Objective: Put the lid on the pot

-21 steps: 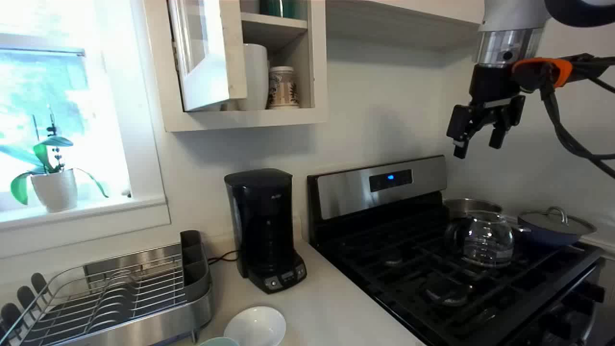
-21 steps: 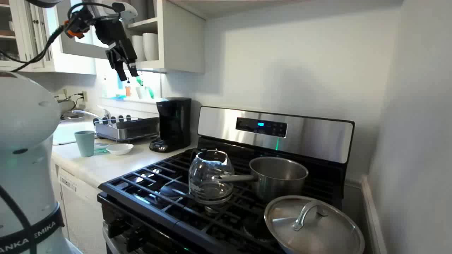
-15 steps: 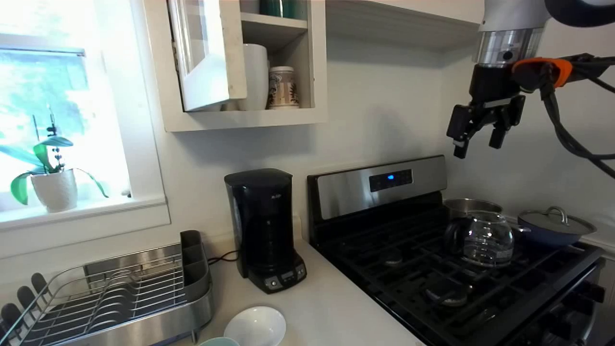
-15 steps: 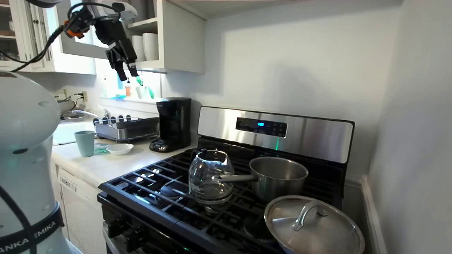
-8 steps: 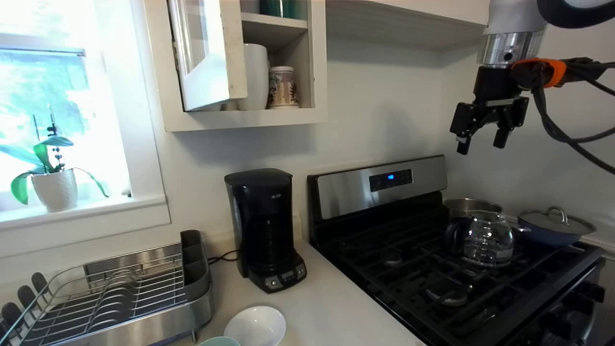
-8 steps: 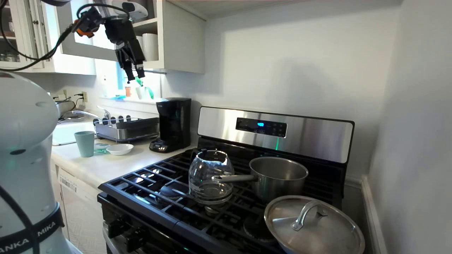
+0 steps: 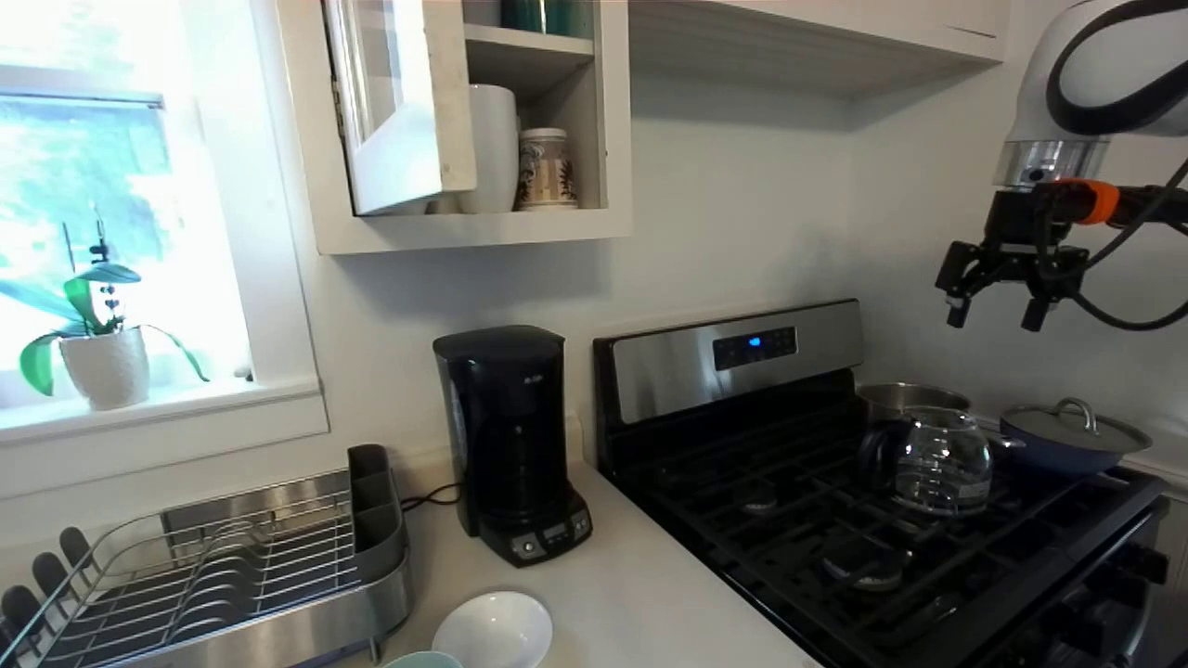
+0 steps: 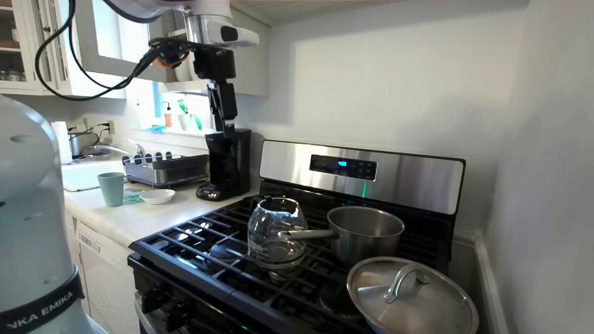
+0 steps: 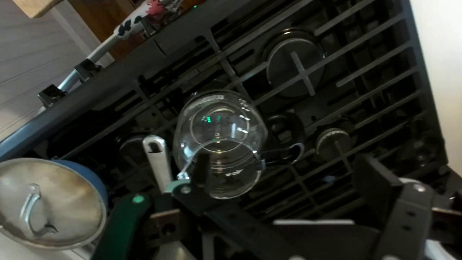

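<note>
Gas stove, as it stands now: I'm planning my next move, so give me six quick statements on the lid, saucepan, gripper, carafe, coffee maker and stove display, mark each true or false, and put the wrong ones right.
1. The metal lid rests on the blue pan. True.
2. The silver saucepan is covered. False: its top is open.
3. The gripper is shut on the metal lid. False: it is open, holds nothing and hangs above the gas stove.
4. The glass carafe stands on the gas stove. True.
5. The drip coffee maker stands on the counter. True.
6. The stove display is dark. False: it is lit blue.
</note>
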